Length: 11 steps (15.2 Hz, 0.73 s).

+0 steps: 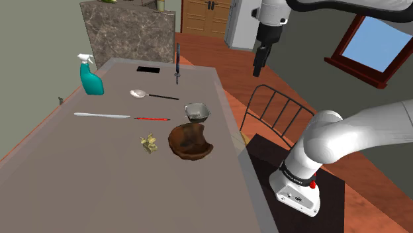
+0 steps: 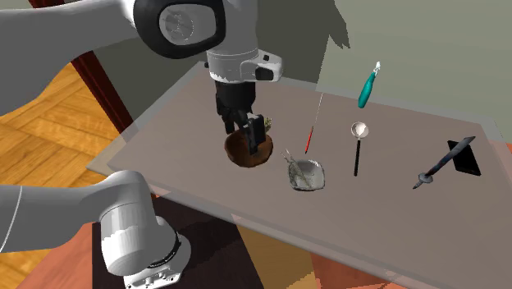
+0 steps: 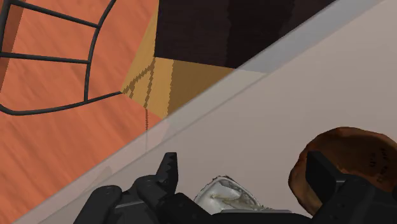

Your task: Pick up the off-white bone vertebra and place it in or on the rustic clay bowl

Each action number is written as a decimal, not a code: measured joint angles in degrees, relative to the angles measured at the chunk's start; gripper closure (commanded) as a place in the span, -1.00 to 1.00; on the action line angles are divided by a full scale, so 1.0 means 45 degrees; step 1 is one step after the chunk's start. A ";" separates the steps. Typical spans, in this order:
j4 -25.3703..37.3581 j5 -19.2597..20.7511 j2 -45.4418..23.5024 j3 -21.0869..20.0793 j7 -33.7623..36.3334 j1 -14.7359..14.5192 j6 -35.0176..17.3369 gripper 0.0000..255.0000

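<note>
One each on the table: brown bowl, pale bone piece, grey metal dish, teal spray bottle, spoon, black flat slab, dark pointed tool, white rod with a red handle. One wire chair.

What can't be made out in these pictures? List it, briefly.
Vertebra: in the second exterior view the gripper covers part of it.
Clay bowl: in the wrist view a finger and the picture's edge cut it off.
Grey dish: in the wrist view its near part is hidden behind the gripper.
</note>
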<state>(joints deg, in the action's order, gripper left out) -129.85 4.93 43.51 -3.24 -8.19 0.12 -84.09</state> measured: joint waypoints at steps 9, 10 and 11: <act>-0.0654 -0.0764 -0.1524 -0.1552 0.1970 -0.0311 -0.2096 -1.00; -0.0656 -0.0865 -0.1755 -0.1799 0.2282 -0.0365 -0.2325 -1.00; -0.0686 -0.0927 -0.2022 -0.2014 0.2558 -0.0396 -0.2617 -1.00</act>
<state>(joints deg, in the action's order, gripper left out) -132.94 0.76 34.41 -12.30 3.32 -1.66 -95.86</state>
